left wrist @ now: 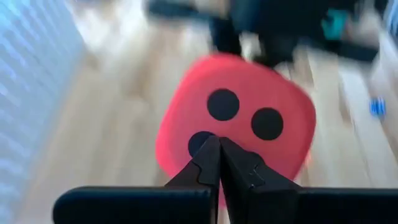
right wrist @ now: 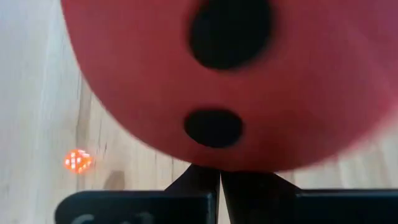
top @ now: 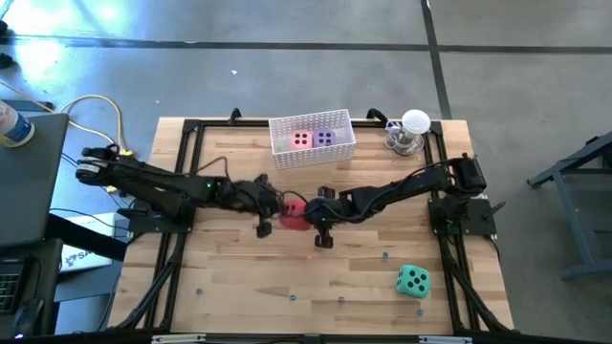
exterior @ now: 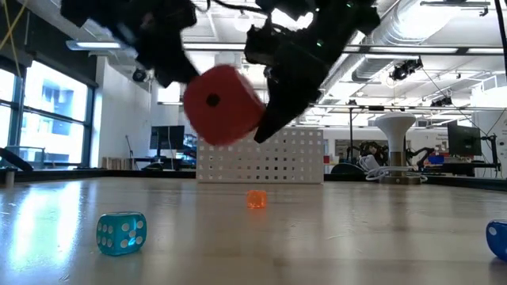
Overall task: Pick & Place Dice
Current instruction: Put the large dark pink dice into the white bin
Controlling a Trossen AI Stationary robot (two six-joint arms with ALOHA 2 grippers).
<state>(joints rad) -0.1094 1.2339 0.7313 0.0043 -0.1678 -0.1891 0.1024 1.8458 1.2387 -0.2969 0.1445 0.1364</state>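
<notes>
The red die with dark pips (top: 295,212) hangs in the air above the table's middle, between both grippers; the low view shows the red die (exterior: 222,103) well above the wood. My left gripper (left wrist: 219,149) comes from the left and my right gripper (right wrist: 219,177) from the right, both shut against it. The pink die (top: 301,139) and the purple die (top: 325,138) sit in the white basket (top: 313,153) near the far edge. The teal-green die (top: 413,281) rests on one face near the right front corner. My left gripper's shut fingertips (left wrist: 211,155) meet on the red die's pip face (left wrist: 239,115), coming slanted downward from the table's left. Whether they pinch a bit of its soft skin I cannot tell. The die is lifted clear of the table. My right gripper's shut fingertips (right wrist: 205,180) meet the red die at the lower edge of a pip face (right wrist: 214,158), coming from the table's right. The die fills the view above the fingers and hides the contact. It hangs clear of the table.
A small orange die (exterior: 255,199) lies on the wood below the grippers. A white lamp-like stand (top: 411,132) sits at the far right corner. A blue object (exterior: 497,237) shows at the low view's right edge. Black frame rails (top: 182,239) run along both sides of the table.
</notes>
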